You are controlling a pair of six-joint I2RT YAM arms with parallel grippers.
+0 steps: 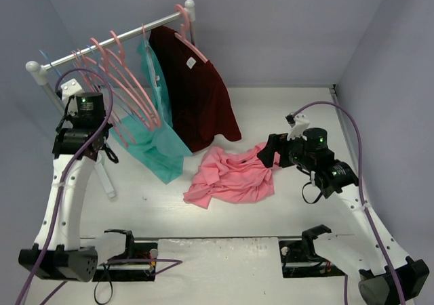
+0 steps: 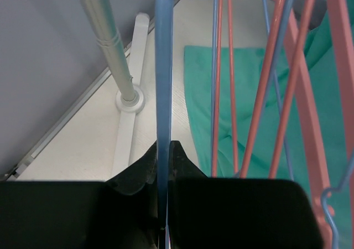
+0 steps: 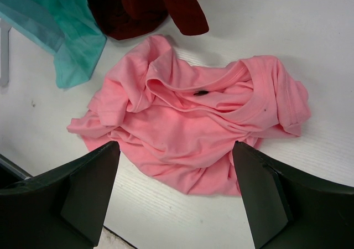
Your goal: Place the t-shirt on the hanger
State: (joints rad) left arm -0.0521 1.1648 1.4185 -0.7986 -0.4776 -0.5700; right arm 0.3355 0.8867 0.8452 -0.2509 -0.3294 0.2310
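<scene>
surface: white table [image 1: 291,115] | lying on it: crumpled t-shirt [image 1: 234,176]; rack base [image 2: 124,138]; teal shirt [image 1: 159,149] hem

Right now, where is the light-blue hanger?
Left wrist view: the light-blue hanger is pinched in the left gripper, between the rack post and the pink hangers.

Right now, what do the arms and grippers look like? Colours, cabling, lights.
The left arm and right arm match: white tapered links, black bases, black wrist housings with green lights lit. A purple cable loops along each. The left gripper and right gripper are black, with two wedge-shaped fingers each.
</scene>
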